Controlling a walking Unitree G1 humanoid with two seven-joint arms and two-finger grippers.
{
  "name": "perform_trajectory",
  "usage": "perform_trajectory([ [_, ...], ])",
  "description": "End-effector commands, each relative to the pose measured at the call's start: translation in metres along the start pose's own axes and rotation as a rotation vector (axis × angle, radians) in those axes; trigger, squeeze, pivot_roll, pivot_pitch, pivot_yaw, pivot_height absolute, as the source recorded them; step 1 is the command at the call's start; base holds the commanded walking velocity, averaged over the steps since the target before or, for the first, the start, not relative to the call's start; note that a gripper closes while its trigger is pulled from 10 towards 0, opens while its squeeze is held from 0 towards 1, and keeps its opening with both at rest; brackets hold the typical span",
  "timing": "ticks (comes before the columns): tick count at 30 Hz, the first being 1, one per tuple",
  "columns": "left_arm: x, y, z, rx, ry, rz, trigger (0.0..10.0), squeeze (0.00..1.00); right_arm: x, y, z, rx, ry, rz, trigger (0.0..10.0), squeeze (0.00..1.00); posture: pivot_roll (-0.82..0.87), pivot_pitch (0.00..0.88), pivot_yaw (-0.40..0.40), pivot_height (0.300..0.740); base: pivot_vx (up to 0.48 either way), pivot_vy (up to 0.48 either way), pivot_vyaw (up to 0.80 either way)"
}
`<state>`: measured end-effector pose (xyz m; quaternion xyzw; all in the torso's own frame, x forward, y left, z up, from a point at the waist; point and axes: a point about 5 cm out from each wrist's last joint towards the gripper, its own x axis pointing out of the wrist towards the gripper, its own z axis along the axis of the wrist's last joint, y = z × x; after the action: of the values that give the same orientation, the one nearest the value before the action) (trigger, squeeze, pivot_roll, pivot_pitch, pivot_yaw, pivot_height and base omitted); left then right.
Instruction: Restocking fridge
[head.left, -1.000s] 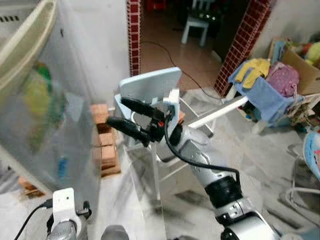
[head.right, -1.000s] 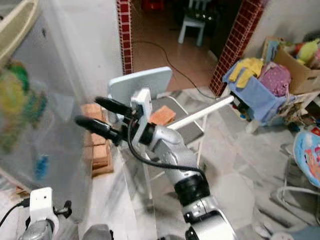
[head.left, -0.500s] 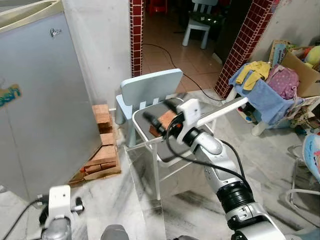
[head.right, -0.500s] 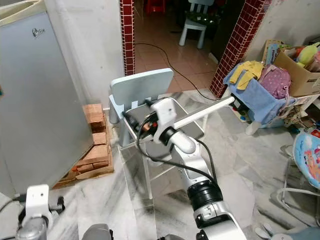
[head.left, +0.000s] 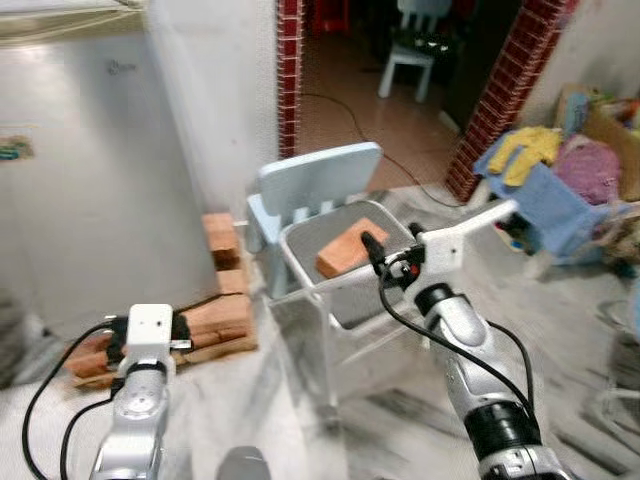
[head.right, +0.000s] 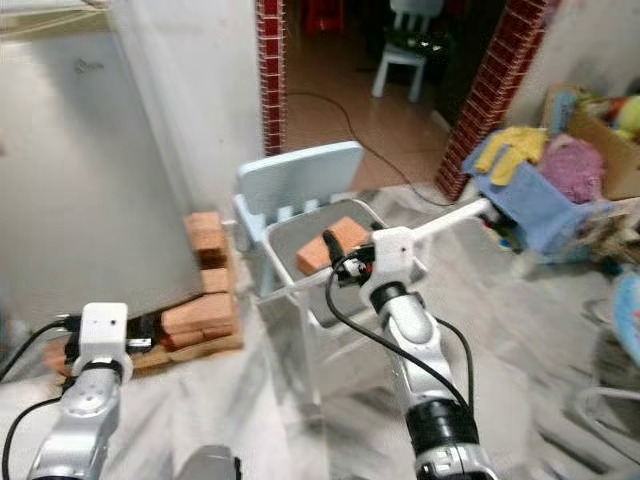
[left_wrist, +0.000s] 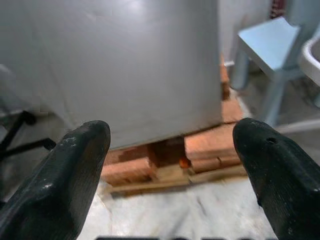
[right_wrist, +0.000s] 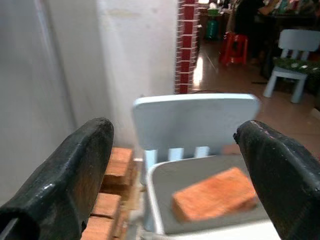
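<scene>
While the robot's head has swung back toward the room, the tall grey fridge (head.left: 70, 170) now stands with its door shut at about ten o'clock from the robot, resting on a low stack of reddish bricks and wooden boards (head.left: 215, 325). A second ago that door hung open, close across the left of the view, with the right gripper (head.right: 340, 268) raised beside it; half a second ago it was already closed. So the door appears to have just been pushed to, and the arm has come away from it.

That right gripper now hovers over the white-framed stool with a flat grey top at about one o'clock, its two black fingers spread wide with nothing between them. On the stool lies an orange-brown block (head.left: 350, 248), which could be a brick or a wrapped item; the blur makes that hard to settle. Behind the stool stands a pale blue child's chair (head.left: 320, 175).

Lower down at seven o'clock, the left gripper (left_wrist: 170, 165) points toward the foot of the fridge, equally wide open and empty.

With the fridge closed and both grippers free, I judge the next item has yet to be picked up, and the door will need reopening before anything goes in.
</scene>
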<state>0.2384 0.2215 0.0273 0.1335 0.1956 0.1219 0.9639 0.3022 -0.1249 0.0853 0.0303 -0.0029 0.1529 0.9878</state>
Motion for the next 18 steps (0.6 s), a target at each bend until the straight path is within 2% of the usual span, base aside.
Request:
perform_trajectory([
  [1, 0.0, -0.004, 0.006, 0.008, -0.03, -0.015, 10.0, 0.0, 0.002, 0.001, 0.0, -0.021, 0.003, -0.007, 10.0, 0.0, 0.15, 0.0, -0.033, 0.74, 0.0, 0.48, 0.0],
  [8, -0.001, -0.014, 0.005, -0.003, -0.029, -0.065, 10.0, 0.0, 0.004, 0.004, -0.002, -0.014, 0.012, -0.023, 10.0, 0.0, 0.15, 0.0, -0.031, 0.74, 0.0, 0.48, 0.0],
  [12, -0.001, -0.021, 0.011, 0.017, -0.07, -0.115, 10.0, 0.0, 0.005, 0.004, -0.002, -0.009, 0.006, -0.039, 10.0, 0.0, 0.15, 0.0, -0.029, 0.74, 0.0, 0.48, 0.0],
  [18, 0.0, -0.027, 0.017, 0.03, -0.108, -0.156, 10.0, 0.0, 0.008, 0.005, -0.002, -0.021, 0.008, -0.048, 10.0, 0.0, 0.15, 0.0, -0.026, 0.74, 0.0, 0.48, -0.77],
])
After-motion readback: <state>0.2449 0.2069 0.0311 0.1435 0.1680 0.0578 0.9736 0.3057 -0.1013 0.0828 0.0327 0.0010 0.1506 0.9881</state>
